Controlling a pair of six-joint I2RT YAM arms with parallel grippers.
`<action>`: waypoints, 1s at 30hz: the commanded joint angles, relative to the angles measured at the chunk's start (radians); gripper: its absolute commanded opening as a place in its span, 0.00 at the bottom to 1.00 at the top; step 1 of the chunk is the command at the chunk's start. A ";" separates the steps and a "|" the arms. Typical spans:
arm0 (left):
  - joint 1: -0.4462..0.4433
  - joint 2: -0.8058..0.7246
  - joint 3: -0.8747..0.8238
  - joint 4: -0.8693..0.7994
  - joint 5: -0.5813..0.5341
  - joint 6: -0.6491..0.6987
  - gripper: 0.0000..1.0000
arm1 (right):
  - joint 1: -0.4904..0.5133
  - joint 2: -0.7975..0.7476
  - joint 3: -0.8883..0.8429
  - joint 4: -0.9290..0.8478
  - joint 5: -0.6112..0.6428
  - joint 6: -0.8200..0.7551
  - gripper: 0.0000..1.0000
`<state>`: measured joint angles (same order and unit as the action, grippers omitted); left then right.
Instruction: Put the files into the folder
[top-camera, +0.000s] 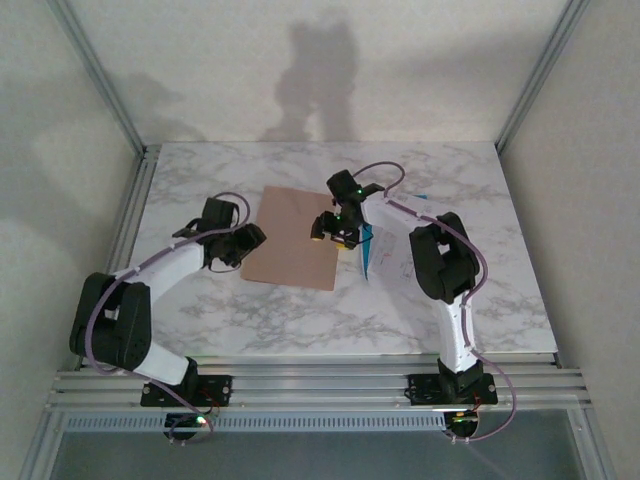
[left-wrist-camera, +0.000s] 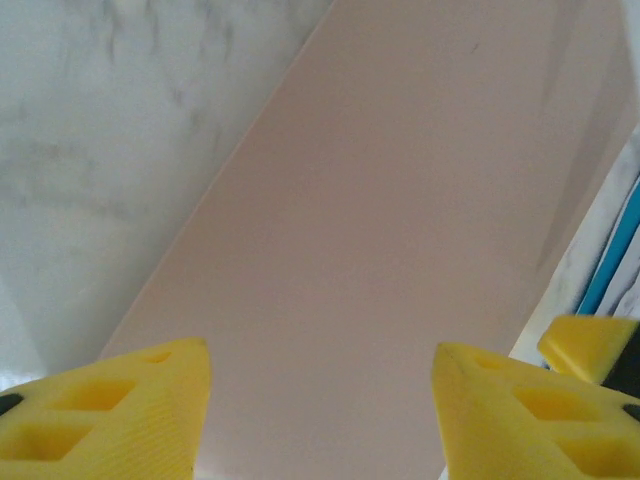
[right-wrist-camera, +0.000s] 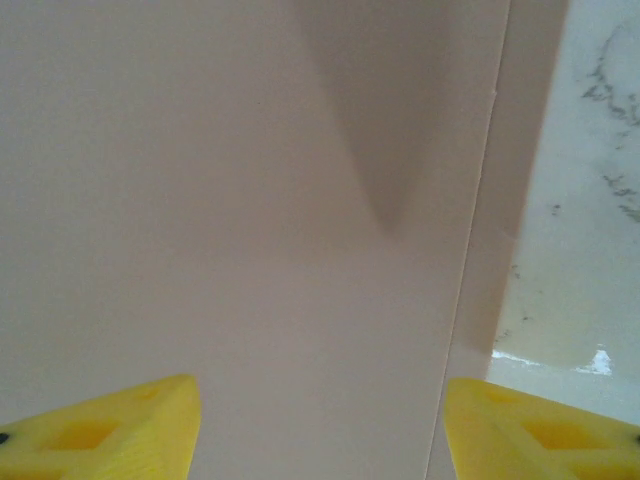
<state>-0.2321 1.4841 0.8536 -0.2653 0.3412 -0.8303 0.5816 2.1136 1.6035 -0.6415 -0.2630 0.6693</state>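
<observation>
The tan-brown folder (top-camera: 292, 238) lies flat and closed on the marble table, between my two grippers. My left gripper (top-camera: 248, 241) is at its left edge, open, and in the left wrist view (left-wrist-camera: 320, 400) its yellow fingers frame bare folder card (left-wrist-camera: 400, 230). At the folder's right edge my right gripper (top-camera: 336, 231) hangs open over the card (right-wrist-camera: 250, 200), nothing between its fingers (right-wrist-camera: 320, 425). The files (top-camera: 388, 252), white printed sheets with a cyan sheet (top-camera: 366, 243), lie just right of the folder, partly hidden under the right arm. A cyan strip (left-wrist-camera: 614, 262) shows beside the folder.
The marble tabletop (top-camera: 300, 320) is bounded by aluminium frame posts at the back corners and a rail along the near edge (top-camera: 320, 385). White walls enclose the cell. A yellow fingertip (left-wrist-camera: 590, 345) of the right gripper shows low on the right in the left wrist view.
</observation>
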 joint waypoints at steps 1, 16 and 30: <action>-0.022 -0.064 -0.032 0.016 0.038 -0.088 0.61 | 0.006 0.024 0.026 -0.038 0.001 -0.002 0.65; -0.061 -0.093 -0.139 0.095 0.091 -0.211 0.64 | 0.008 0.076 0.044 -0.043 0.006 -0.004 0.65; -0.114 -0.126 -0.319 0.304 0.072 -0.531 0.71 | 0.011 0.097 0.029 -0.096 0.044 0.007 0.63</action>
<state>-0.3355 1.3926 0.5713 -0.0402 0.4335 -1.2411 0.5831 2.1693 1.6318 -0.6666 -0.2520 0.6697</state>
